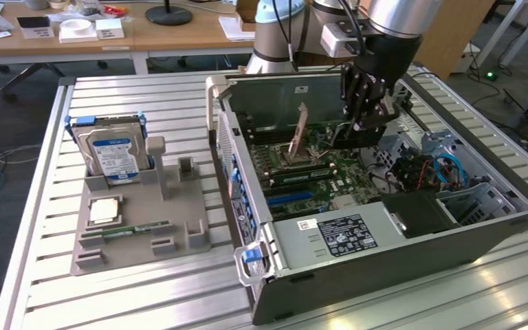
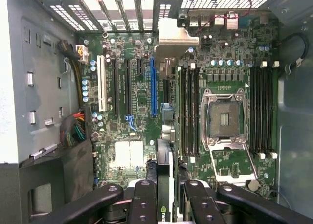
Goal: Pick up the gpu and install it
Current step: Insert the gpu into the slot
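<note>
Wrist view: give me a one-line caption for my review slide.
Tool grips the gpu edge-on over the motherboard inside the open computer case.

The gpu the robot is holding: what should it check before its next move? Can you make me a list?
1. Is the gpu gripped in the tool? ok, the fingers sit on both sides of the card.
2. Is the long blue slot free? ok, nothing is plugged in.
3. Is the card parallel to that slot? ok.
4. Is the card exactly above that slot? cannot tell, it looks slightly off toward the RAM slots.
5. Does the metal bracket face the rear openings? ok.
6. Is the hard drive out of the way? ok, it stands on the grey tray outside the case.
</note>
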